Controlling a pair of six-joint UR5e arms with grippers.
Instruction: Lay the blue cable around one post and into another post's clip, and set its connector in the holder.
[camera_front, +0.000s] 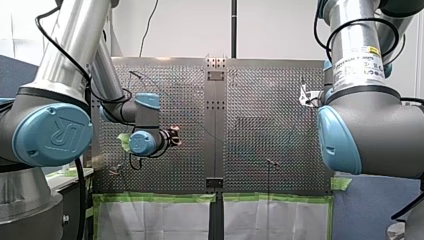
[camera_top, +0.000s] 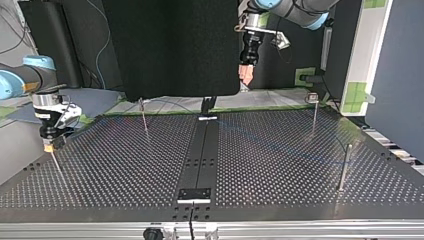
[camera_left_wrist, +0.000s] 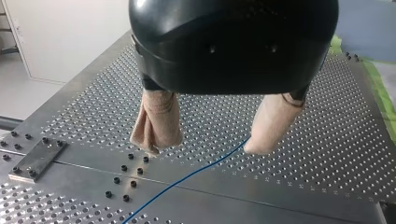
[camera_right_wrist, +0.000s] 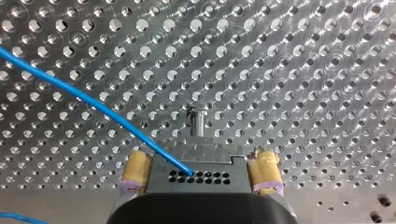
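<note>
In the right wrist view, my right gripper (camera_right_wrist: 201, 158) has its yellow pads (camera_right_wrist: 136, 169) pressed against both sides of the dark connector (camera_right_wrist: 201, 173), clamped on it. The blue cable (camera_right_wrist: 93, 102) enters the connector's face and slants away over the table (camera_right_wrist: 280, 70). Just ahead of the connector stands a post (camera_right_wrist: 197, 122). Farther off, my left gripper (camera_left_wrist: 206, 148) hangs well above the table with its beige pads (camera_left_wrist: 159, 116) wide apart, gripping nothing. The cable runs across the table below them.
</note>
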